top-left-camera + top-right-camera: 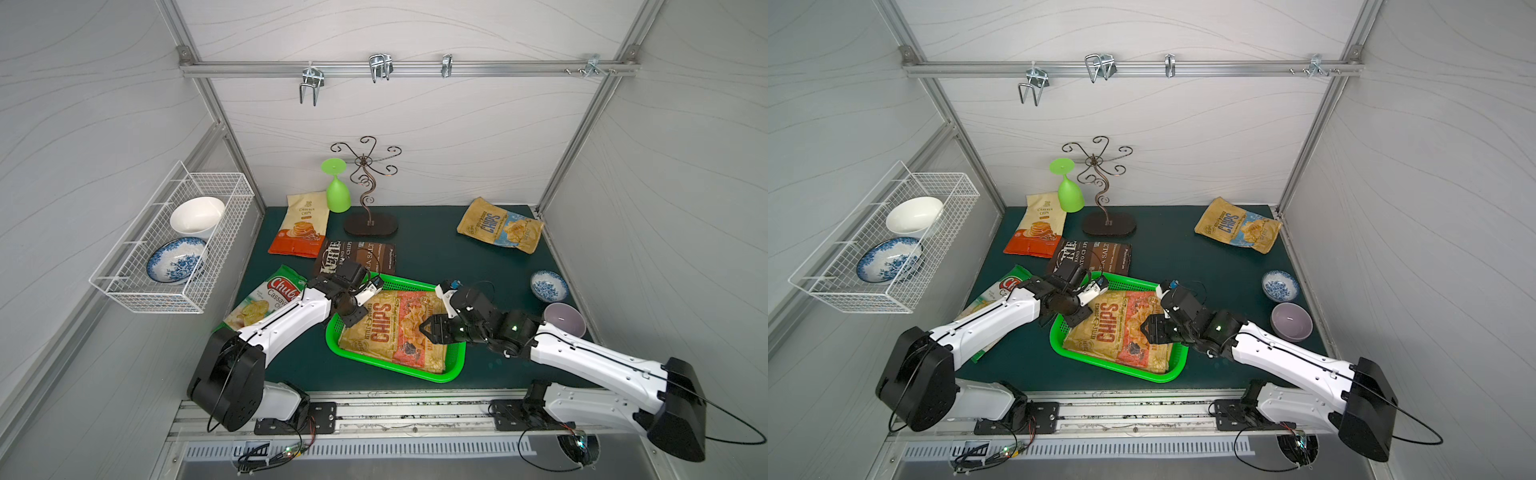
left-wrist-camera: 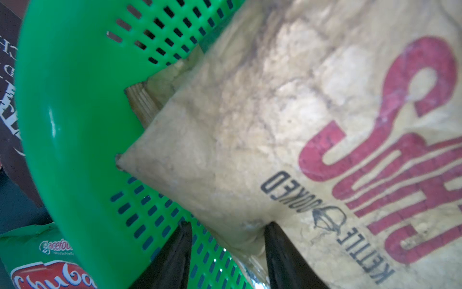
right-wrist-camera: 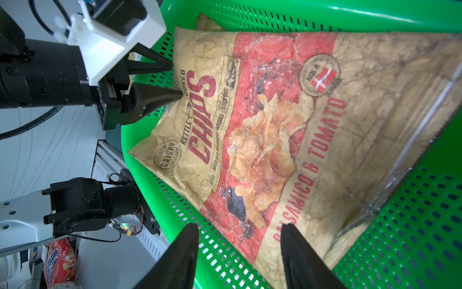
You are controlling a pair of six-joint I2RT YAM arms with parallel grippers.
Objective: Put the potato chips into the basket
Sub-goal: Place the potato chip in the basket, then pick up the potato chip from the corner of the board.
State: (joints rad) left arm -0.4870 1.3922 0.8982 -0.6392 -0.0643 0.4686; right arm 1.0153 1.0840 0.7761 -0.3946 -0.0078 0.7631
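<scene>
A tan CHIPS bag (image 1: 395,328) lies in the green basket (image 1: 456,368), both arms' jaws apart over it, gripping nothing, while the Cassava (image 1: 301,226), Kettle (image 1: 365,255), Chuba (image 1: 270,299) and blue-tan CHIPS (image 1: 500,226) bags wait on the counter (image 1: 436,257).

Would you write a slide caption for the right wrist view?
Left gripper and right gripper open by the CHIPS bag in the green basket.

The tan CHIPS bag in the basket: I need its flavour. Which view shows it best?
Right wrist: the tan CHIPS bag fills it, "Balsamico & Tomato" legible. Both top views show it small, partly hidden; left wrist, a blurred corner.
</scene>
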